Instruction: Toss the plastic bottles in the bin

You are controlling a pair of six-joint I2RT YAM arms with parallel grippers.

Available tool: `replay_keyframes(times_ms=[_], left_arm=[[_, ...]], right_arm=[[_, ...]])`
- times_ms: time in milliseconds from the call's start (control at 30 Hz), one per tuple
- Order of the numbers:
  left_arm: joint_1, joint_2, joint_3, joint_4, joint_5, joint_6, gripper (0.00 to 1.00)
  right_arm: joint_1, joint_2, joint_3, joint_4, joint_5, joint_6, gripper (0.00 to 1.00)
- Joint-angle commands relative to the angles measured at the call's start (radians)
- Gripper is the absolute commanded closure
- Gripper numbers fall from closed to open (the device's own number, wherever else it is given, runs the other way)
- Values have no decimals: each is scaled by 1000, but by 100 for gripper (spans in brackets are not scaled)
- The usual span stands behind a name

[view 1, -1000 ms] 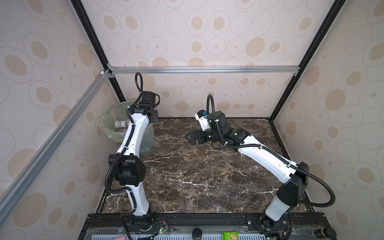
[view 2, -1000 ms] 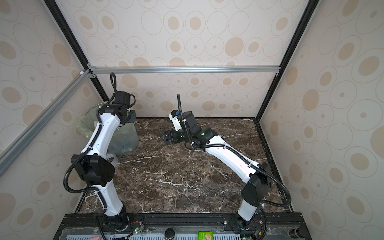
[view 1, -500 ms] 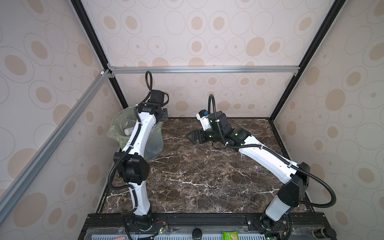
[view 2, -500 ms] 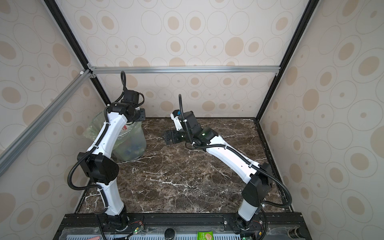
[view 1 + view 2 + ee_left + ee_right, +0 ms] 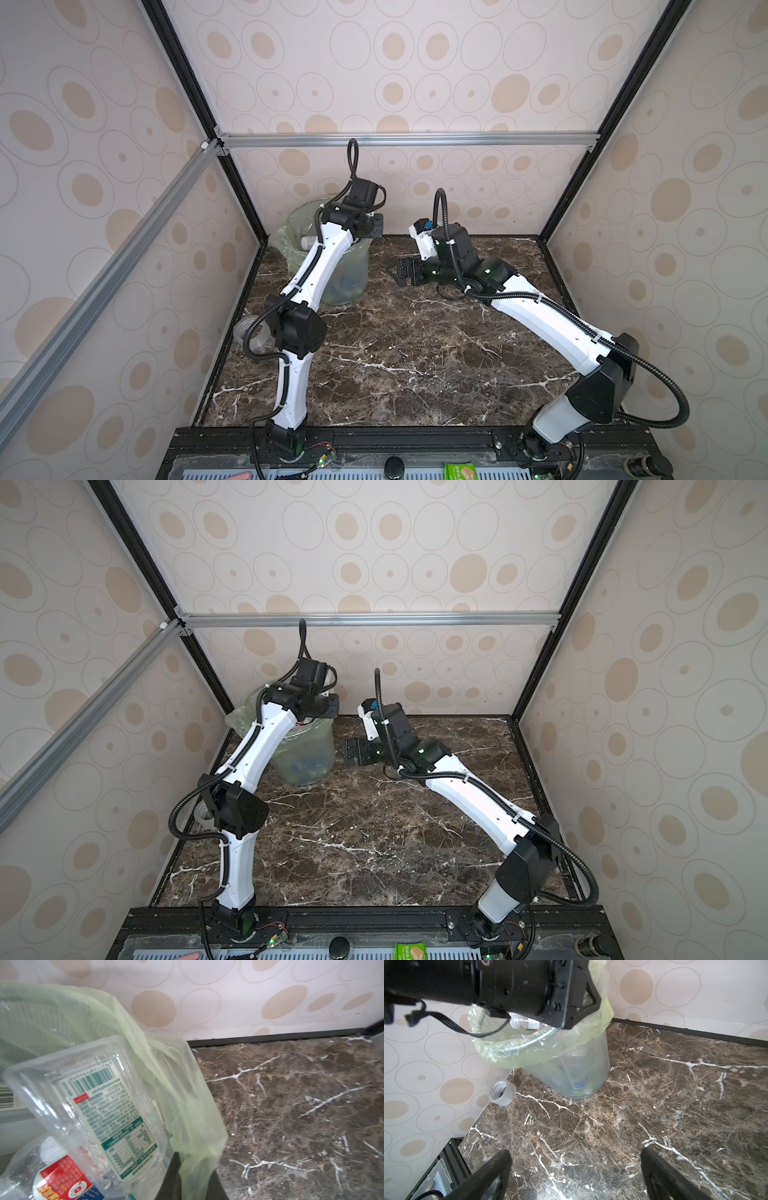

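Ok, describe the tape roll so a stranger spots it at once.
Find the tall green-bagged bin in the far left corner of the table. Nearer the front, by the left wall, sits the tape roll: a clear ring, squat beside the bin.

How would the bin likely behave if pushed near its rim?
The bin looks like thin translucent plastic, so it is probably light and easily slid. It is tall and narrows toward its base, so it may tip. Its loose green liner would likely crumple.
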Motion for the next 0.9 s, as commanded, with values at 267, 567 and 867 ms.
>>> replay_keyframes(times_ms=[267, 567, 867], left_arm=[[-63, -9, 84, 99, -16, -3, 18], [-63, -227, -22, 255, -124, 69, 1], [54, -724, -705, 638, -253, 121, 1]], right_arm=[[-30, -69, -65, 4, 24, 13, 0], [-38, -88, -79, -13, 45, -5, 0], [-149, -168, -172, -68, 219, -76, 0]])
